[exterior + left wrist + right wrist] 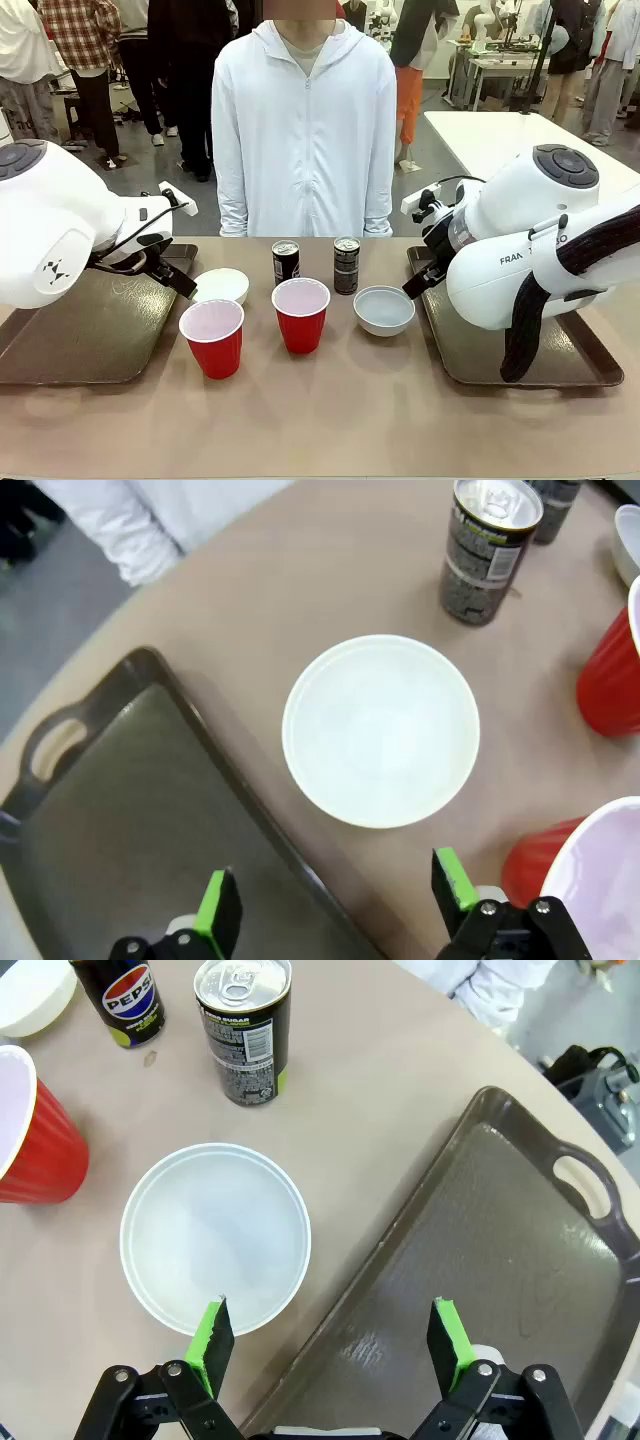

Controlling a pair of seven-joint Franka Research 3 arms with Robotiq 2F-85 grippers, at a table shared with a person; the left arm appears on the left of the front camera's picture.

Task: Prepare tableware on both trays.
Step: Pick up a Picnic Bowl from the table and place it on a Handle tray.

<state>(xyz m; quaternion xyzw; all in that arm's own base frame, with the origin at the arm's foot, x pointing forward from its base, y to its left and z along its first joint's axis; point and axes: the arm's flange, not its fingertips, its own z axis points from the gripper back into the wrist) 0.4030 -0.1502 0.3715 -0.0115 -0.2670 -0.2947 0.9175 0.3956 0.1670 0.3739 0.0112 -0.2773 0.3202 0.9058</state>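
Beyond the spread left fingers point(217, 910) lies the white bowl point(381, 730); beyond spread right fingers point(212, 1345), the grey-blue bowl point(215, 1235).

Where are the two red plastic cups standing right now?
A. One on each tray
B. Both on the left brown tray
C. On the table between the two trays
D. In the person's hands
C: both red plastic cups stand on the tan table, between the two dark brown rectangular plastic trays and touching neither.
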